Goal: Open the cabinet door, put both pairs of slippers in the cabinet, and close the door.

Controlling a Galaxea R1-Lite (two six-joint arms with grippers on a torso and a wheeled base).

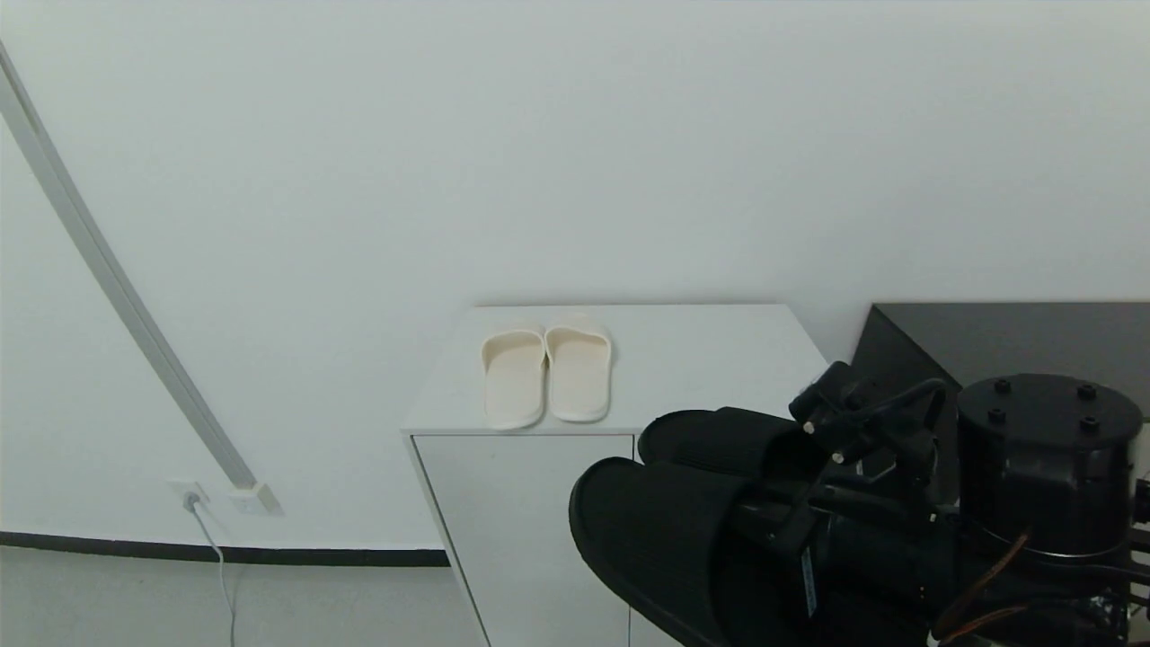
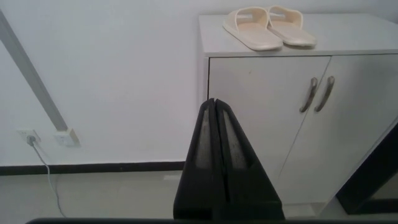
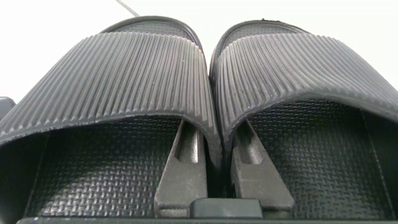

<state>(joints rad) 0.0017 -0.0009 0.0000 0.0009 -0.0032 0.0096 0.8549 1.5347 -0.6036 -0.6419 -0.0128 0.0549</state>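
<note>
Two black slippers (image 1: 683, 530) are hanging before the closed cabinet (image 1: 530, 521); we are pinching their inner walls in the right tool (image 3: 214, 143). Our left tool (image 2: 214, 109) is sitting closed and empty, and the cream slippers (image 1: 546, 375) are lying on the cabinet.

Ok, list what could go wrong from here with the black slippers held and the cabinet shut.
1. The right tool pinches only the black slippers' adjoining inner sides, so one could slip out on the way.
2. The cabinet doors are shut, so the left tool, shut and empty, must pull a handle. A slip there stalls everything.
3. The cream slippers lie at the cabinet top's front edge, where a passing arm could knock them off.
</note>
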